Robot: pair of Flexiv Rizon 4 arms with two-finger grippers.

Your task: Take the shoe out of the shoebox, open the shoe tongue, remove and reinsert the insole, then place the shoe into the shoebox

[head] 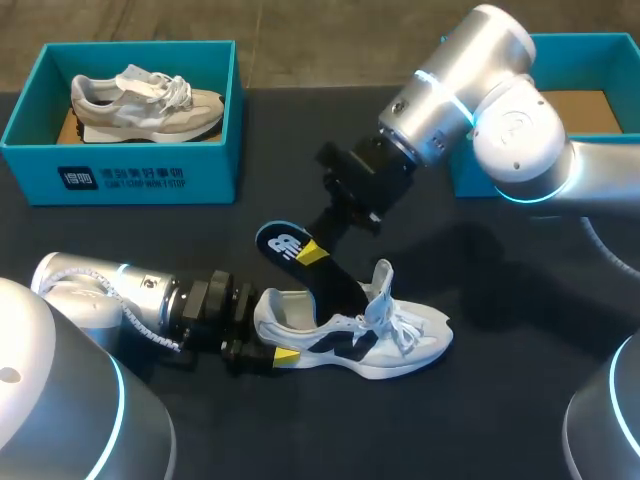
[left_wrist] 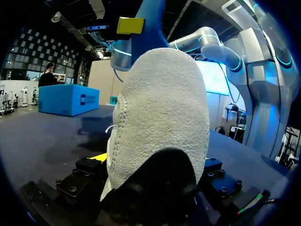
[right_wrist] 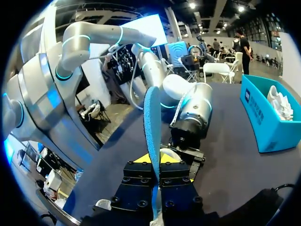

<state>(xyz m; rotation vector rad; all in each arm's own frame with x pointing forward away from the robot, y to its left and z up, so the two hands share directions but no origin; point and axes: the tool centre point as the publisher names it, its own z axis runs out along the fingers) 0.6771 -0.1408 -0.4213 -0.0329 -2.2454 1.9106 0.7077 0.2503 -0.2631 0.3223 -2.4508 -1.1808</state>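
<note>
Two shoeboxes: teal card, sitting at the far edge of the dark table (head: 520, 400); left shoebox (head: 120, 175) bearing black print and holding a grey-beige shoe (head: 145, 103), right shoebox (head: 585, 42) showing a brown floor.
White shoe (head: 365, 335): mesh with black trim, lying mid-table, laces hanging loose.
Insole (head: 290, 245): thin, blue, curved, standing half out of the opening.
Left gripper (head: 265, 347): clamping the fuzzy heel.
Right gripper (head: 318, 250): pinching the insole's upper end.

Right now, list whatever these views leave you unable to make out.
Head view: front end of the insole, sunk inside the shoe.
Left wrist view: fingertips of the left gripper, mostly behind the shoe's heel.
Head view: inside of the right shoebox, largely behind the right arm and cut by the edge.
</note>
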